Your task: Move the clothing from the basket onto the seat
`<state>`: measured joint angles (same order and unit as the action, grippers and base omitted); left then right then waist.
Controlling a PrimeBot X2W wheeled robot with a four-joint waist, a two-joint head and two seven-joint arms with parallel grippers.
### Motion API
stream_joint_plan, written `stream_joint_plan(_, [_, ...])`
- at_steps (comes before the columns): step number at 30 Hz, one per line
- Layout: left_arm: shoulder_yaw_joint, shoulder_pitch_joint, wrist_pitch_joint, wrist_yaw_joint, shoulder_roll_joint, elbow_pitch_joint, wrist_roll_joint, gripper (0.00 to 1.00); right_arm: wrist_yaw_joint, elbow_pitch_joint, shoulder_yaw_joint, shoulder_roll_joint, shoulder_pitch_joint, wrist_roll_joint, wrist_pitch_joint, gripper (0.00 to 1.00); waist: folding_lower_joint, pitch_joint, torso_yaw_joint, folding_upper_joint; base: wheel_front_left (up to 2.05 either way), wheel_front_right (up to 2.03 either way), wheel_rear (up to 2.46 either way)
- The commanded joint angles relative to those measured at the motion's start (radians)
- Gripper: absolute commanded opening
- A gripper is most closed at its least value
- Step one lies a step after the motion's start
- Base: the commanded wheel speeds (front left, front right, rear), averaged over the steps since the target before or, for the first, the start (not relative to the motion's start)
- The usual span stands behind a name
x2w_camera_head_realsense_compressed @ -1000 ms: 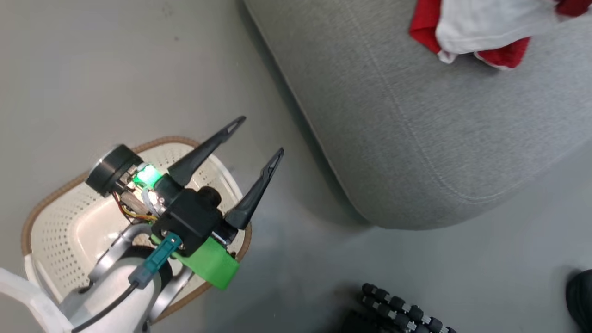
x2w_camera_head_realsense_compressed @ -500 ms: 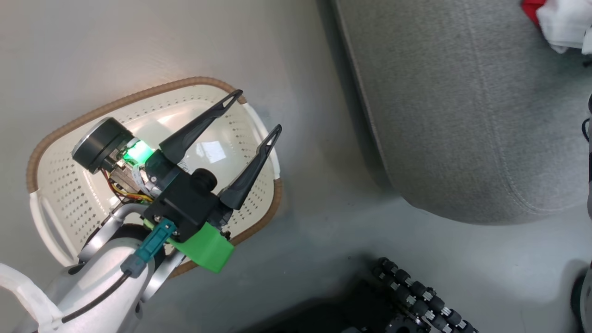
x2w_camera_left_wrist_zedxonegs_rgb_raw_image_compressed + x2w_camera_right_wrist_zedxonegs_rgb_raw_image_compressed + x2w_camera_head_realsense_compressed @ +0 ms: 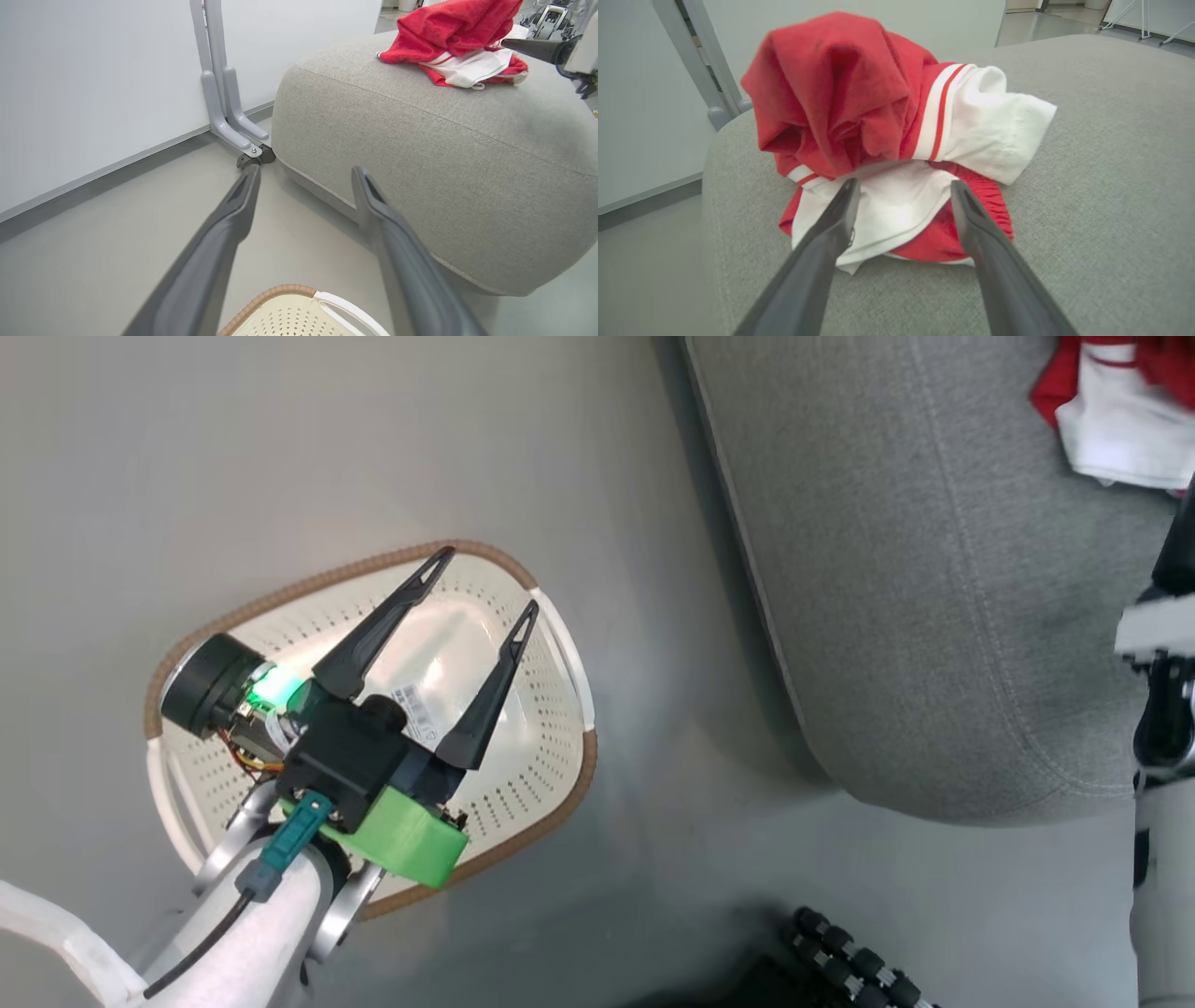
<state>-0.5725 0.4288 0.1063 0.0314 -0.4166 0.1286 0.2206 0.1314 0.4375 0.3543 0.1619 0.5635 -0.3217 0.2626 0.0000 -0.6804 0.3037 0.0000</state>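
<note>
Smooth pale grey floor (image 3: 280, 448), evenly lit, with soft, faint shadows. Left wrist view: a white wall panel (image 3: 93, 70) meets the floor along a grey skirting strip (image 3: 117, 173). Two grey upright posts (image 3: 212, 46) stand against the panel. Their curved feet (image 3: 233, 126) end at a dark caster (image 3: 256, 158). Right wrist view: a glossy far floor (image 3: 1031, 23) and thin white stand legs (image 3: 1141, 16) beyond.

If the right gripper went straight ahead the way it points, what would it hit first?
The right gripper, open, points at the crumpled bright red and white fabric clothing heaped on the grey upholstered seat; it would likely meet that first.
</note>
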Motion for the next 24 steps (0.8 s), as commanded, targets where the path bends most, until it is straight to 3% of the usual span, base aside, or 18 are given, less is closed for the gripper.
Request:
stream_joint_plan(1, [0.010, -0.023, 0.020, -0.016, 0.011, -0.013, 0.010, 1.00, -0.001, -0.037, 0.002, -0.014, -0.045, 0.019, 0.003, 1.00, 0.0000, 0.115, -0.024, 0.0000, 0.00, 0.00, 0.00])
stream_joint_plan(13, [0.105, -0.132, 0.141, -0.120, 0.082, -0.141, 0.099, 1.00, -0.001, -0.304, -0.078, -0.089, -0.318, 0.139, 0.003, 1.00, 0.0000, 0.312, -0.120, 0.0000, 0.00, 0.00, 0.00])
stream_joint_plan(19, [0.195, -0.190, 0.159, -0.164, 0.110, -0.198, 0.134, 1.00, -0.001, -0.365, -0.186, -0.101, -0.396, 0.165, -0.003, 1.00, 0.0000, 0.384, -0.184, 0.0000, 0.00, 0.00, 0.00])
stream_joint_plan(24, [0.302, -0.252, 0.159, -0.171, 0.143, -0.195, 0.126, 1.00, -0.001, -0.378, -0.253, -0.104, -0.428, 0.168, -0.016, 1.00, 0.0000, 0.430, -0.237, 0.0000, 0.00, 0.00, 0.00])
